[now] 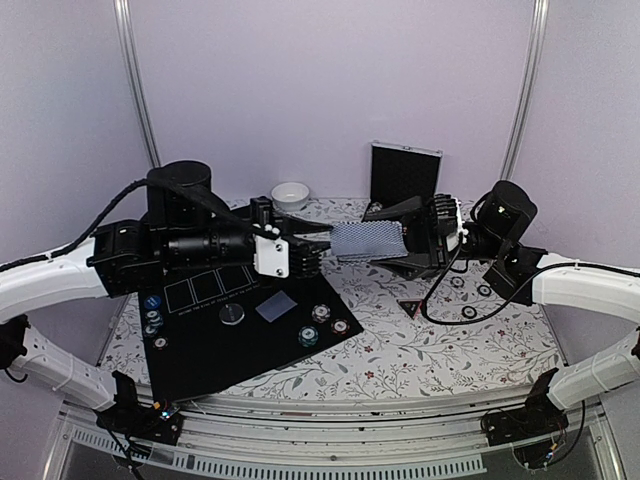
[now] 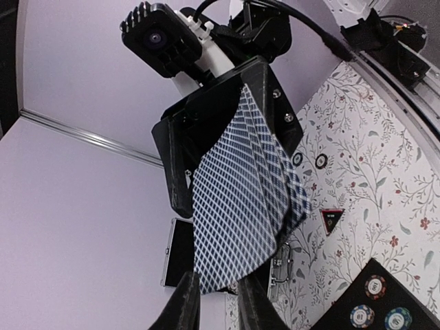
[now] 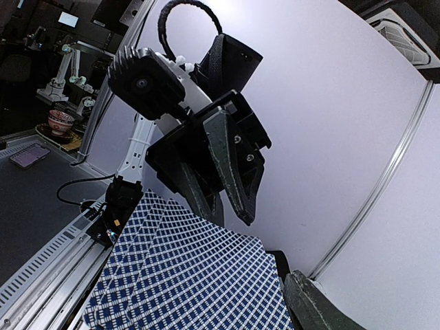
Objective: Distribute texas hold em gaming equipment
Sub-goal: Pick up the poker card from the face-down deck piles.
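A fan of blue-patterned playing cards (image 1: pixel 365 240) hangs in mid-air above the table, clamped in my right gripper (image 1: pixel 405 245). The fan shows large in the left wrist view (image 2: pixel 234 206) and the right wrist view (image 3: pixel 185 275). My left gripper (image 2: pixel 218 302) faces it with the jaws a narrow gap apart, and the front card's lower corner sits in that gap. On the black mat (image 1: pixel 230 360) lie one card (image 1: pixel 275 306), a round grey button (image 1: pixel 232 313) and poker chips (image 1: pixel 320 313). More chips (image 1: pixel 150 325) sit at its left edge. A black-red triangular marker (image 1: pixel 410 305) lies on the flowered cloth.
A small white bowl (image 1: pixel 290 195) and an upright silver-edged black case (image 1: pixel 405 175) stand at the back of the table. Both arms meet over the table's middle. Metal rails run along the near edge.
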